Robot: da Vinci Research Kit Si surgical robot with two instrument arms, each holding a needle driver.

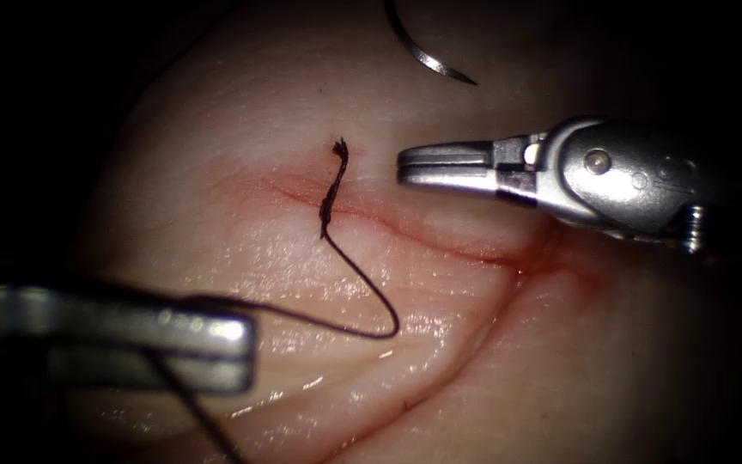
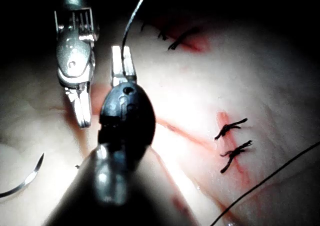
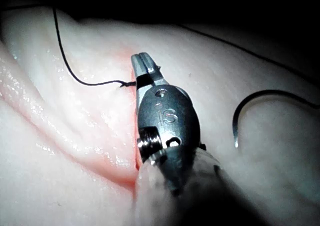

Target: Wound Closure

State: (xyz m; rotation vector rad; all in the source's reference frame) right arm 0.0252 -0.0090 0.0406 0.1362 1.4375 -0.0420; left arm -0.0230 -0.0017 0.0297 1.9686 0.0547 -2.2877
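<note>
Jaws of the left tool (image 1: 234, 344) clamp the thread (image 1: 362, 283); right tool (image 1: 414, 165) is closed, empty; needle (image 1: 427, 51) lies loose on the tissue (image 1: 560, 344).

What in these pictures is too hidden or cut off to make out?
- Needle, endoscope view: lies free on the tissue; the picture's edge cuts off its upper end.
- Left tool, endoscope view: blurred; thread runs to its jaws, the hold itself is unclear.
- Right tool: jaws shut, holding nothing.
</note>
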